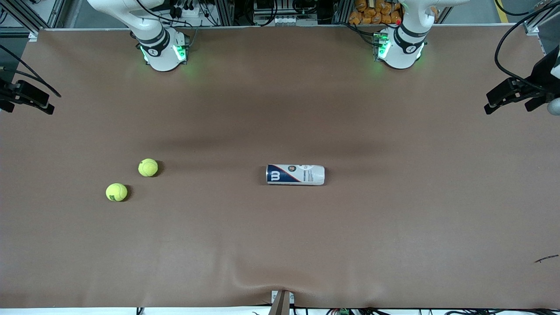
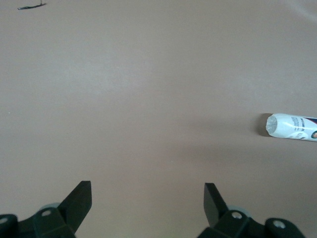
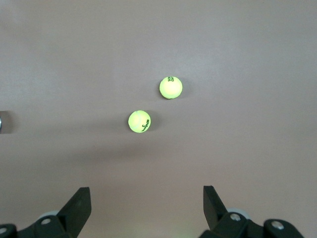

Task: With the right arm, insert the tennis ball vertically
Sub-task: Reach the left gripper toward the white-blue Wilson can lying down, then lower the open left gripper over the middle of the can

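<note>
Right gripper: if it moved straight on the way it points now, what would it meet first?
Probably a tennis ball: it lies almost centred ahead of the open right gripper, with a second ball past it. The height is unclear, so it might reach bare table first.

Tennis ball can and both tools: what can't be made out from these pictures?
- Tennis ball can, lying on its side: the front view is too small to show an open mouth; the left wrist view cuts off one end.
- Right tool, open: the front view's edge cuts it off.
- Left tool, open: mostly cut off in the front view.
- Ball print: too small.
</note>
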